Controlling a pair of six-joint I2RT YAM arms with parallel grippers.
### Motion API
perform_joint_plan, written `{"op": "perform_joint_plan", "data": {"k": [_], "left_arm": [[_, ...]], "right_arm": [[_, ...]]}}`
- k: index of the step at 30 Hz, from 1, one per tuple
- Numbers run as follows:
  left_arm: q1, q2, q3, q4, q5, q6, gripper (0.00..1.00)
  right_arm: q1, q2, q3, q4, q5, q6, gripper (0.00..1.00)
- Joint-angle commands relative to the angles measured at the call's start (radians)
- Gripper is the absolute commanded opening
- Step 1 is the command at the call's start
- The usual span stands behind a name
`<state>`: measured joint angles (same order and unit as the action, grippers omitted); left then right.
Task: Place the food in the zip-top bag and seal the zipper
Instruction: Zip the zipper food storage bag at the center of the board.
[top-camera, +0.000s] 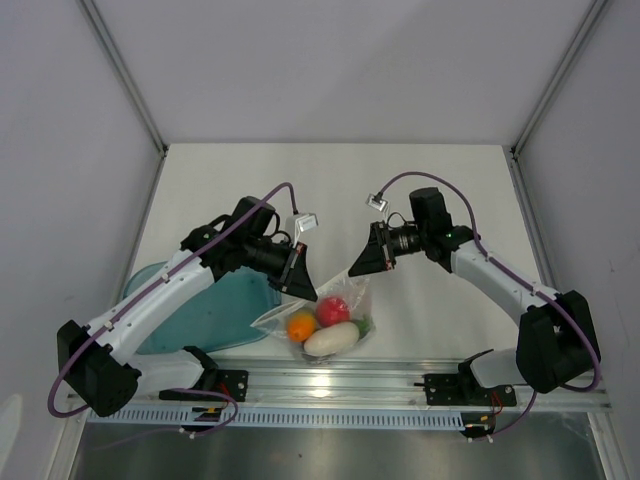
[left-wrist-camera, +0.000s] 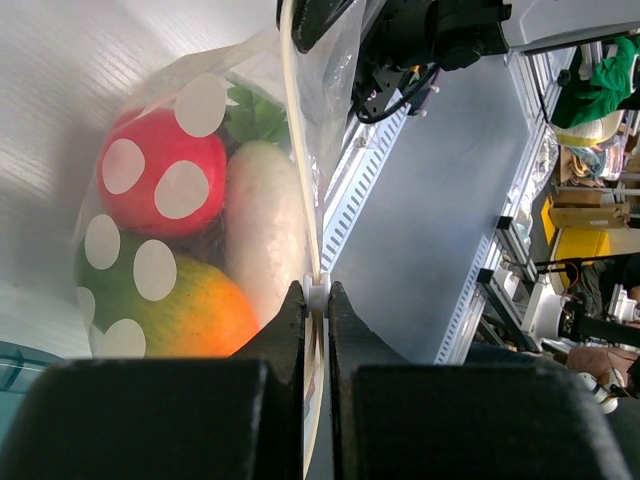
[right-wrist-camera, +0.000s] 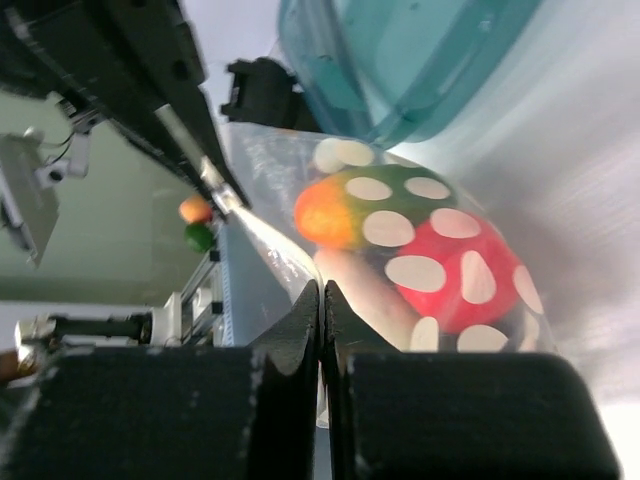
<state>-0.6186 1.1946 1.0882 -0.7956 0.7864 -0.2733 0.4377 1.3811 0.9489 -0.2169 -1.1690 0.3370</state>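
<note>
As far as I could see from where I stood, the loading was done. The zip-top bag (top-camera: 322, 318) sat near the front edge of the bench (top-camera: 330, 190), just beside the teal tray (top-camera: 240, 315). The food was inside it: a red fruit (top-camera: 333, 310), an orange piece (top-camera: 301, 326), a white oblong piece (top-camera: 331, 339) and a green bit (top-camera: 363, 324), packed against one another behind white-dotted plastic. From overhead I could make out no piece lying loose on the bench. Both arms were at the bag's mouth. The left gripper (left-wrist-camera: 316, 295) was closed, its jaws pinched on the zipper (left-wrist-camera: 292, 150), the thin clear strip running away from between them in its wrist view. The right gripper (right-wrist-camera: 320, 295) was closed too, clamped on the bag's edge at the other end of the mouth. The mouth was held up and stretched between them, while the bag's body seemed to rest on the bench. What was left, I judged, was the sealing. I could not tell how much of the strip was already pressed shut, and the stretch between the two grips probably needed running along.
</note>
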Motion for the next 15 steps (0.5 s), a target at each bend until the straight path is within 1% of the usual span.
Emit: {"op": "perform_joint_plan", "data": {"k": [1,4,10,15], "left_arm": [[0.008,-0.012,0.015,0.007,0.001,-0.017,0.01],[0.007,-0.018,0.013,-0.002,-0.009,-0.017,0.01],[0.008,-0.039,-0.004,-0.017,-0.038,-0.023,0.01],[0.008,-0.087,-0.054,0.006,-0.075,-0.070,0.00]], "right_arm": [[-0.007,-0.059,0.016,-0.032,0.164,-0.006,0.00],[-0.031,-0.095,-0.005,-0.044,0.239,0.005,0.00],[-0.089,-0.139,-0.010,-0.108,0.307,-0.026,0.00],[-0.134,-0.175,-0.013,-0.148,0.348,-0.030,0.00]]}}
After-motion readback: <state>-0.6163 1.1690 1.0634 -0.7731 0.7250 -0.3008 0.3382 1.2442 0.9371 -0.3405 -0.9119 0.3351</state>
